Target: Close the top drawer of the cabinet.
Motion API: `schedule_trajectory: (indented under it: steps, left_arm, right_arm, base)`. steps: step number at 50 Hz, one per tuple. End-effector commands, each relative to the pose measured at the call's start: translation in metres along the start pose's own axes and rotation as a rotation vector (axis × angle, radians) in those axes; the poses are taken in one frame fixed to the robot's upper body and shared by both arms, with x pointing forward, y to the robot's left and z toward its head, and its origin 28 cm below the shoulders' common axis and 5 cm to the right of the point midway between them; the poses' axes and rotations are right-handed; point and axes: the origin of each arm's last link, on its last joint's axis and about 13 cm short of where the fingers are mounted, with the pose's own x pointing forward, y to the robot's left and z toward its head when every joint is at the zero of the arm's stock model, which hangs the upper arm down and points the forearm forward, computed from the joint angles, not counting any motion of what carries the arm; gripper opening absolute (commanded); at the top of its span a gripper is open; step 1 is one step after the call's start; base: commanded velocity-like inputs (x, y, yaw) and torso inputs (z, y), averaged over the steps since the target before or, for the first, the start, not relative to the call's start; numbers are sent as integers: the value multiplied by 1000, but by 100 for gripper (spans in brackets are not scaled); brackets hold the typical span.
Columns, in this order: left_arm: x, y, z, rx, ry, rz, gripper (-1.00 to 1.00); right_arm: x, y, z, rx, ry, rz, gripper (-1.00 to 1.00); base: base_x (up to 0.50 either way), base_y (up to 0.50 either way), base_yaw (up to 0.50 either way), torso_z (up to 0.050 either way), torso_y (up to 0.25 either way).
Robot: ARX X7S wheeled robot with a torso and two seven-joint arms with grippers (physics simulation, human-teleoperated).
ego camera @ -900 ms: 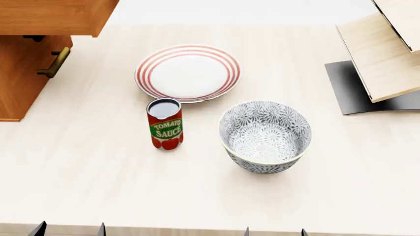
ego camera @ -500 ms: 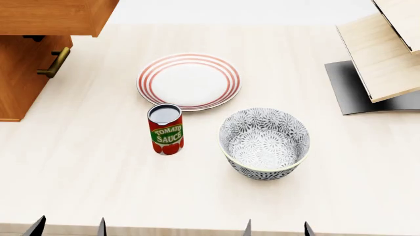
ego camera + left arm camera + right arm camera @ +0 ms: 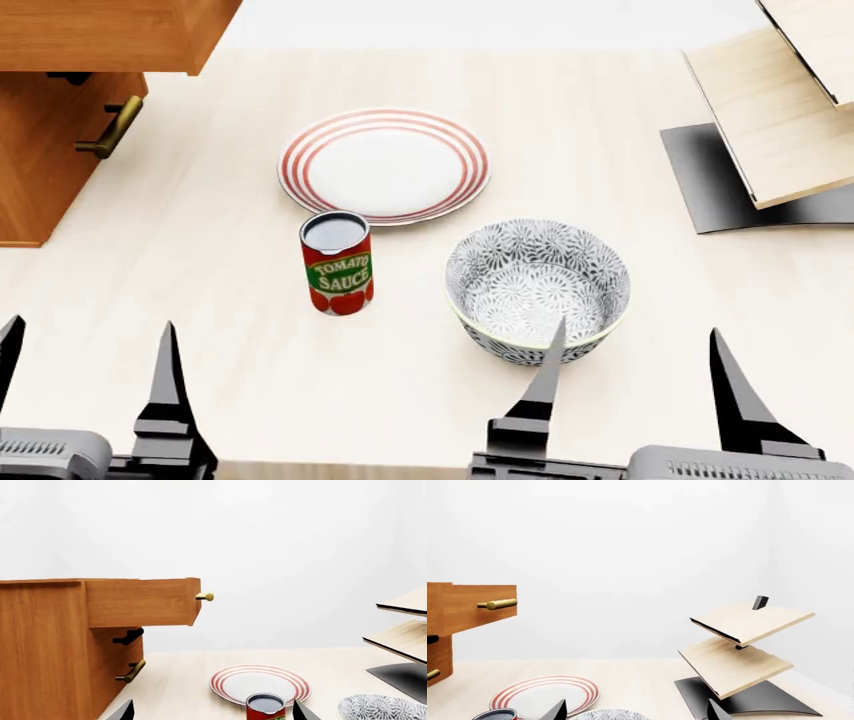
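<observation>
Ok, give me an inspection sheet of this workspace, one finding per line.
Surface: pale wooden table.
Job's things: top drawer pulled out of the cabinet, its brass handle untouched; the lower drawer is shut.
Clutter: striped plate, tomato sauce can just in front of it, patterned bowl beside the can.
Grippers: left hand and right hand both open, empty, at the table's near edge, far from the drawer.
Cables: nothing seen.
Surroundings: plywood rack on a dark base at the right; plain white backdrop.
</observation>
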Motion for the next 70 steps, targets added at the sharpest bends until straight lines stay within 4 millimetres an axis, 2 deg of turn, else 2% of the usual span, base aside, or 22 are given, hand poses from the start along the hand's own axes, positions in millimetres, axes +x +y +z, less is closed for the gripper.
schedule_trajectory:
  steps: [1, 7, 46, 60, 70]
  left_arm:
    - [-3, -4, 26, -2, -76, -22, 100]
    - [-6, -10, 30, 36, -149, -4, 100]
    - [3, -26, 18, 70, -77, -140, 100]
    - [5, -31, 16, 102, -82, -173, 100]
    - [20, -36, 17, 120, -83, -169, 100]
  right_arm:
    - [-4, -3, 23, 2, -61, -7, 100]
    - [-6, -3, 29, 13, -75, 14, 100]
    - [-3, -1, 22, 7, -66, 41, 100]
    - [-4, -1, 23, -1, -85, 42, 100]
    - [-4, 0, 22, -11, -84, 50, 100]
  base:
    - [0, 0, 0, 0, 0]
    - [168, 0, 0, 0, 0]
    - [498, 0, 0, 0, 0]
    - [0, 0, 0, 0, 0]
    - [0, 0, 0, 0, 0]
